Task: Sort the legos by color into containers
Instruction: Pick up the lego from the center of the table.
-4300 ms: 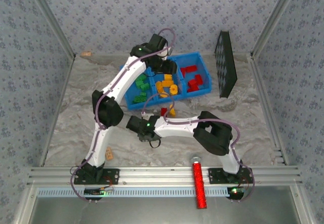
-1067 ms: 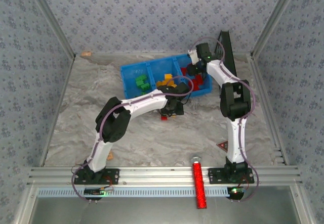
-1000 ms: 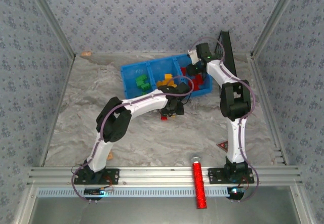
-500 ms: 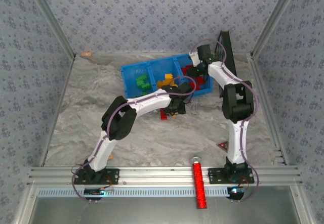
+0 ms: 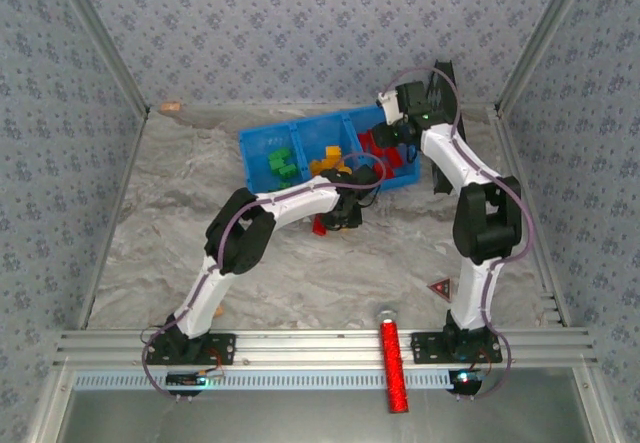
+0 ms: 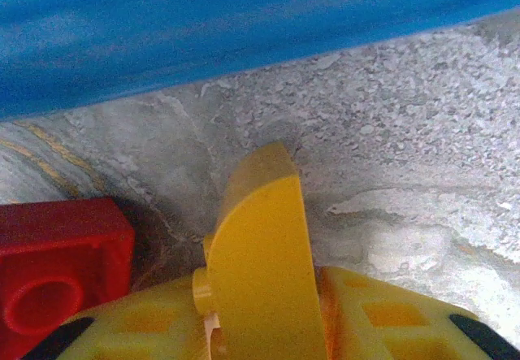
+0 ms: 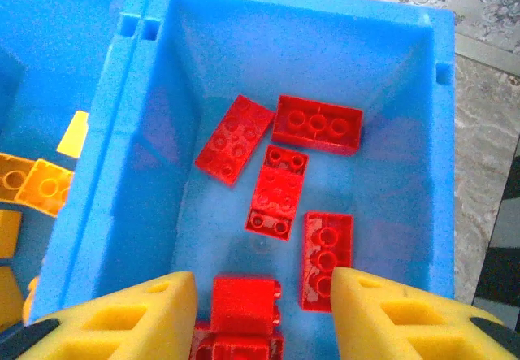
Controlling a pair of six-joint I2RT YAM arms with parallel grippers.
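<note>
Now the left gripper (image 5: pixel 345 213) is pinching a curved orange-yellow plastic brick (image 6: pixel 260 271) outside the blue plastic tray (image 6: pixel 244 27), needing a lift into its yellow compartment (image 7: pixel 57 51), while the right gripper (image 7: pixel 260 291) is hovering spread.

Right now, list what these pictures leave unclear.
Left wrist: yellow brick in the left hand, base cut by the bottom edge; red brick, cut by the left edge.
Right wrist: red block below the open right hand, cut by the bottom edge.
Top: green bricks, too small to count.
</note>
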